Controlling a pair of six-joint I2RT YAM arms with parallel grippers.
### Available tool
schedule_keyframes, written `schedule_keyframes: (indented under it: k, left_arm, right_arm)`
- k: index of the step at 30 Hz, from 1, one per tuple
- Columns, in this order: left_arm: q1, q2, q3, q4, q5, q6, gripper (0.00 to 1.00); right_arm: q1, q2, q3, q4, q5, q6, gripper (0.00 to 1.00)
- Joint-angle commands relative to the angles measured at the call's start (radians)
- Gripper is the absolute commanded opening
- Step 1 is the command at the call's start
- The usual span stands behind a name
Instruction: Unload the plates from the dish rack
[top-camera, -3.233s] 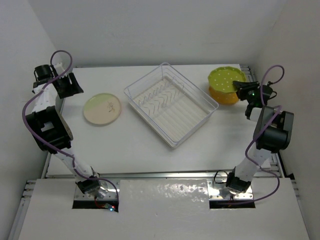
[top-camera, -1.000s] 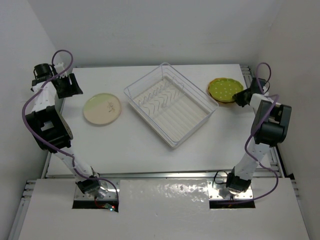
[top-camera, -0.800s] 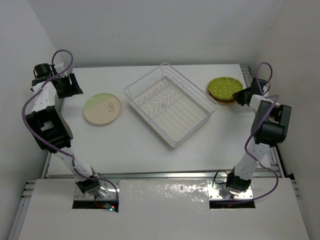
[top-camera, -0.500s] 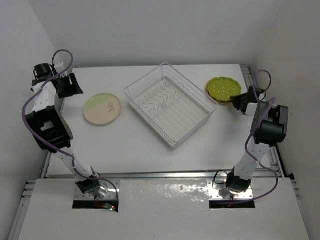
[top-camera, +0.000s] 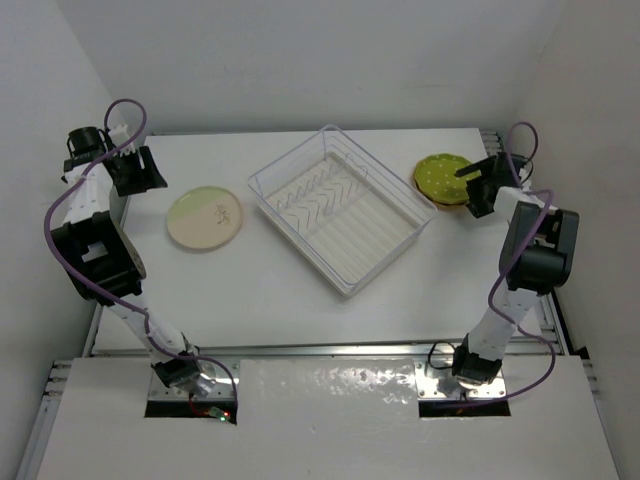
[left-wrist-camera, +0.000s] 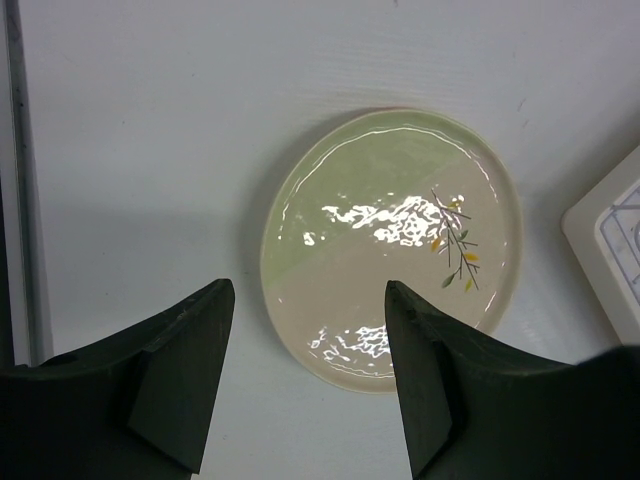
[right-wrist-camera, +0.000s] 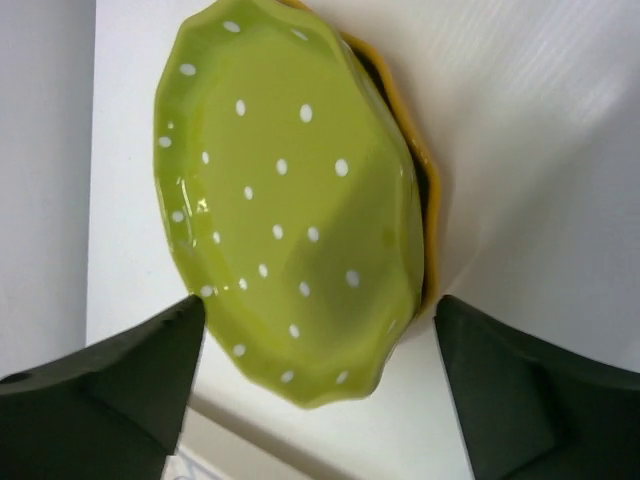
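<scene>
green plate (right-wrist-camera: 290, 200) atop orange plate (right-wrist-camera: 433, 230), r jaws apart, l jaws apart near cream plate (left-wrist-camera: 390, 245)

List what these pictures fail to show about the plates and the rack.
The orange plate: right wrist and top views, nearly all covered by the green dotted plate; only a rim shows.
The dish rack: left wrist view, cut by the right edge; a corner shows.
The green-and-cream plate: top view, its dark mark too small to read.
</scene>
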Motion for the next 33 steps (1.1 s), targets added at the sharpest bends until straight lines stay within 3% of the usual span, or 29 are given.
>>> schedule_keyframes:
  k: [1, 7, 12, 17, 23, 27, 33]
  left_arm:
    - [-0.005, 0.018, 0.052, 0.01, 0.023, 0.007, 0.6]
    - [-0.006, 0.027, 0.058, 0.005, 0.023, 0.01, 0.6]
    - [-0.006, 0.024, 0.043, 0.005, 0.023, 0.016, 0.6]
    - [-0.006, 0.021, 0.032, 0.005, 0.029, 0.014, 0.6]
    - [-0.006, -0.023, -0.003, 0.022, -0.003, 0.056, 0.6]
    - [-0.006, -0.043, -0.006, 0.018, -0.017, 0.08, 0.6]
    - [-0.008, -0.111, -0.049, 0.019, -0.005, 0.148, 0.6]
  right_arm:
    - [0.007, -0.063, 0.064, -0.184, 0.054, -0.052, 0.98]
    - [0.02, -0.072, 0.109, -0.306, 0.12, -0.066, 0.99]
    - [0.031, -0.106, 0.031, -0.189, 0.169, -0.107, 0.99]
    - [0.05, -0.127, 0.048, -0.23, 0.191, -0.183, 0.98]
    - [0.056, -0.316, -0.203, 0.046, 0.194, -0.325, 0.99]
    - [0.056, -0.471, -0.285, 0.097, 0.172, -0.446, 0.99]
    - [0.057, -0.728, -0.562, 0.293, 0.159, -0.669, 0.99]
